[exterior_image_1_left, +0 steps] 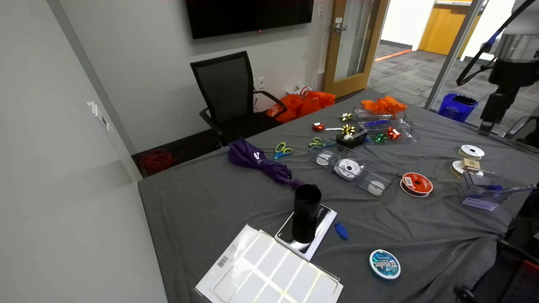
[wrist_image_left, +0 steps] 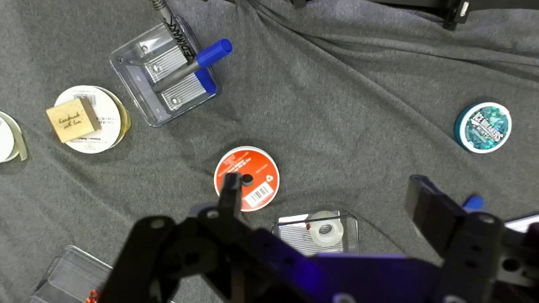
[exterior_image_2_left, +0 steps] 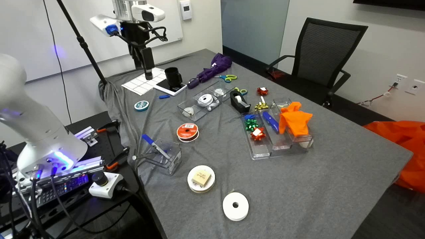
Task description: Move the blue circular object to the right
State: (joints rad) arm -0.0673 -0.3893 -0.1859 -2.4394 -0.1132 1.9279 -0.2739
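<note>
The blue circular object [exterior_image_1_left: 385, 264], a small round teal-blue tin with a white rim and lettering on its lid, lies flat on the grey cloth of the table. It shows in an exterior view [exterior_image_2_left: 141, 106] near the table edge on the robot's base side, and at the right of the wrist view [wrist_image_left: 484, 127]. My gripper [wrist_image_left: 326, 179] is open with nothing between its fingers. It hangs well above the table, apart from the tin, pointing down. It also shows in both exterior views [exterior_image_1_left: 486, 128] [exterior_image_2_left: 148, 75].
An orange-red ribbon spool [wrist_image_left: 246, 179], a clear pen box [wrist_image_left: 166, 75] and a clear tray with tape [exterior_image_1_left: 353, 170] stand near the tin's side of the table. A black cup [exterior_image_1_left: 306, 213] stands on a white box [exterior_image_1_left: 326, 221]. A blue cap-like piece [exterior_image_1_left: 341, 231] lies beside it.
</note>
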